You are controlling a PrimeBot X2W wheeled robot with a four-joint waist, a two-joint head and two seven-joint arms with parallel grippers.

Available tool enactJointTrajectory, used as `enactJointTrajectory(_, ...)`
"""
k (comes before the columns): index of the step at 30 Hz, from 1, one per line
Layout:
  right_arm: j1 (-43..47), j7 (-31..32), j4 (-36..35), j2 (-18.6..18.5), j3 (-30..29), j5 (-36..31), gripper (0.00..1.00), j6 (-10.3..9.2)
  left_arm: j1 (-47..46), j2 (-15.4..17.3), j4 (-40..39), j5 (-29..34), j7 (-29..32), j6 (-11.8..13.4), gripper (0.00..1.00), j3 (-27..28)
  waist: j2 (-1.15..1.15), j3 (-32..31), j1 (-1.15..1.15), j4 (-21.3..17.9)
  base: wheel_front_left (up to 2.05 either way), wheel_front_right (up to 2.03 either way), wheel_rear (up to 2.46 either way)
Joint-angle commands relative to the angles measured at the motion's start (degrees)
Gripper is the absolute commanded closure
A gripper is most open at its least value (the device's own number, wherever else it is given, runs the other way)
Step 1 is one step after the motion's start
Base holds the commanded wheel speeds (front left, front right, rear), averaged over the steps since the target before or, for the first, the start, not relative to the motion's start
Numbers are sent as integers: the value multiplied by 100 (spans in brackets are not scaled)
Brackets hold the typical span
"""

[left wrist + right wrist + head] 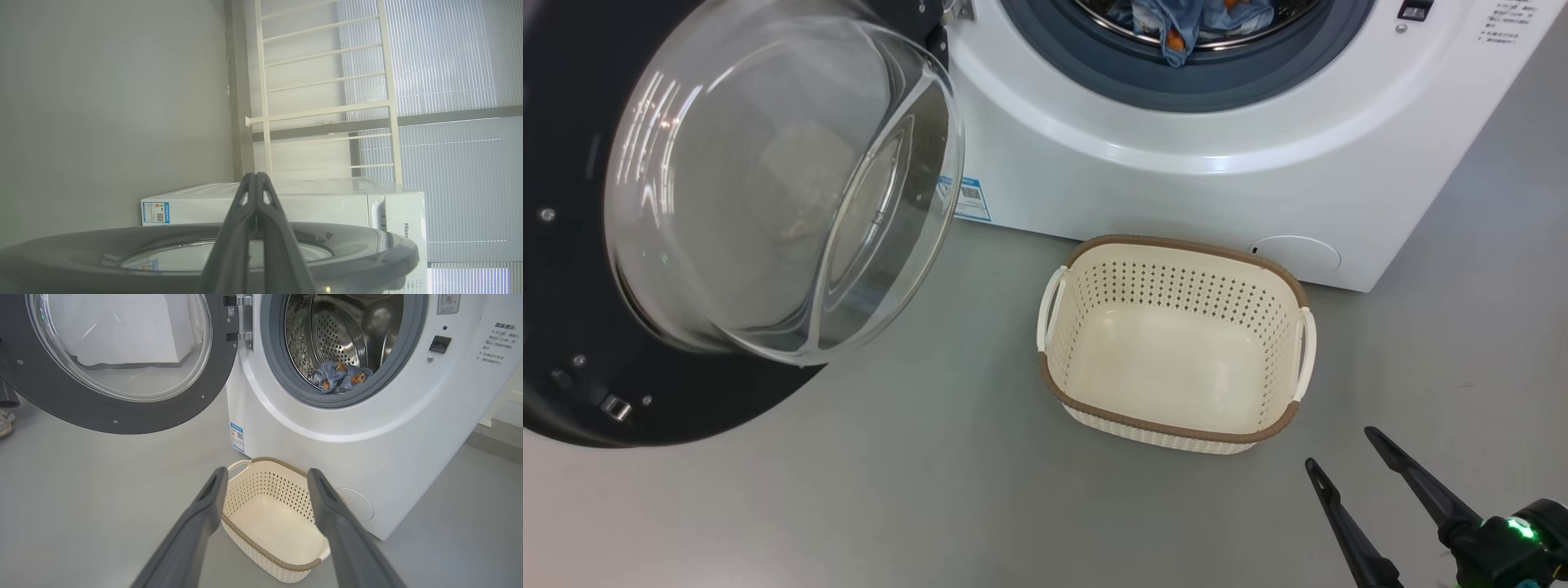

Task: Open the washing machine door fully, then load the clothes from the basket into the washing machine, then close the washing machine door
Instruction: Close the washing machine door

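Operator: Status on the basket?

Observer: It sits upright on the grey floor, just in front of the washing machine, near the lower front panel. Its bare cream bottom is showing, and there is a white handle on each short side.

Operator: Where are the clothes?

Observer: They lie inside the steel drum, low and towards the front. I can see light blue fabric with orange prints, and one fold reaches the inner lip of the grey-blue gasket.

Operator: How does the washing machine door stand?

Observer: It is swung wide open, hinged on the machine's left side as the head camera sees it. Its clear glass bowl bulges towards that camera. A blue label sticker sits low on the machine's white front, just beside the glass.

Operator: And the hands?

Observer: The right hand hovers over the floor near the basket's right corner. It is released, with the fingers spread wide and holding nothing. The left hand is clenched, its two fingers pressed tip to tip with no object gripped. In the left wrist view, the door's dark outer face lies close under those fingers, with the washer's white side beyond. I cannot tell whether the fingers touch the door.
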Motion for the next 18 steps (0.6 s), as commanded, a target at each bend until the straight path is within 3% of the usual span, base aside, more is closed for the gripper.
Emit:
enactJointTrajectory(1,-120,-28,-157,-126,67,8,0,9,4,278,-191,-20,119,-51,100,59,0,12,0,15,0,0,0)
enactJointTrajectory(18,-147,-28,-130,-144,65,4,0,9,335,40,-418,-244,943,-74,100,-333,0,1,0,27,0,0,0)
